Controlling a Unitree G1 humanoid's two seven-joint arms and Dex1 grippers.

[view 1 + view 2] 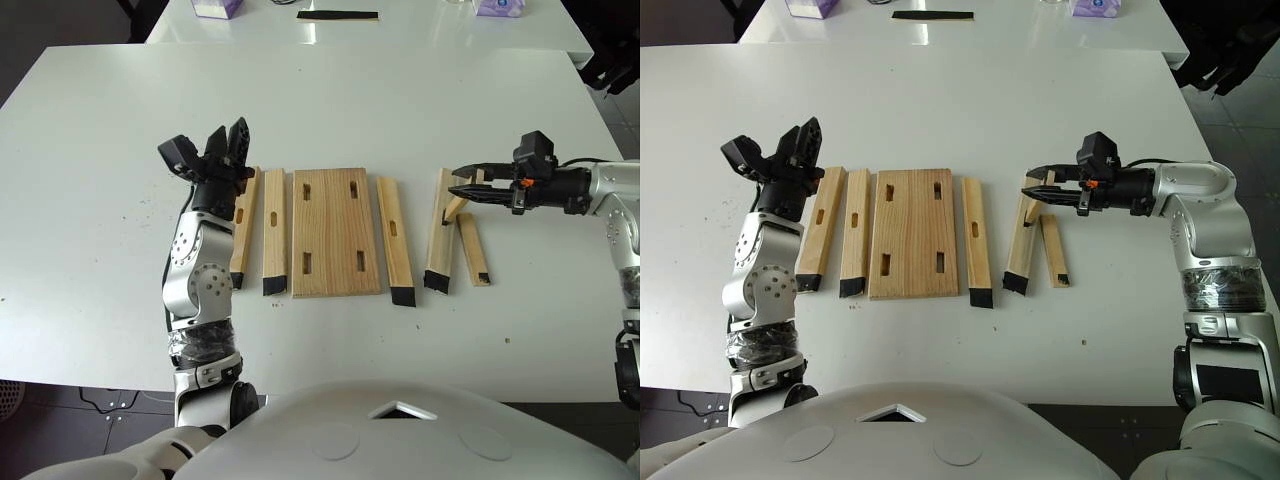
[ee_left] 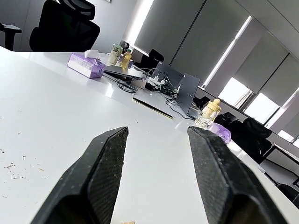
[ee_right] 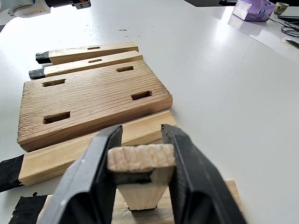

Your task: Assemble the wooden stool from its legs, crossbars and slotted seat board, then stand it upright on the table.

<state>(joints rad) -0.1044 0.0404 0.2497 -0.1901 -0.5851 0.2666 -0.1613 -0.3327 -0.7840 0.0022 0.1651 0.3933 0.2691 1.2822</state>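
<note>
Pale wood is set out in a row on the white table [image 1: 120,120]. The slotted seat board [image 1: 335,232] lies flat in the middle with its four slots facing up. To its left two legs lie side by side, the outer leg [image 1: 822,225] and the inner leg [image 1: 274,232], each with its black tip pointing toward the robot. Just right of the board lies a third leg [image 1: 394,240], and a little farther right a fourth leg [image 1: 438,235], with a short loose crossbar [image 1: 473,250] flat on the table beside it. The right gripper [image 1: 455,181] comes in level from the right, above the far end of the fourth leg. Its fingers are clamped on the end of a second crossbar [image 3: 141,158], which slants down toward that leg. From where I stand I can't make out whether its lower end touches the leg. The left gripper [image 1: 229,135] is held level, pointing away from me, over the far ends of the two left legs. Its two dark fingers are spread apart with nothing between them. On the next table back sit two purple tissue boxes, one [image 1: 217,7] to the left and one [image 1: 500,7] to the right, with a dark flat strip [image 1: 338,15] between them.
</note>
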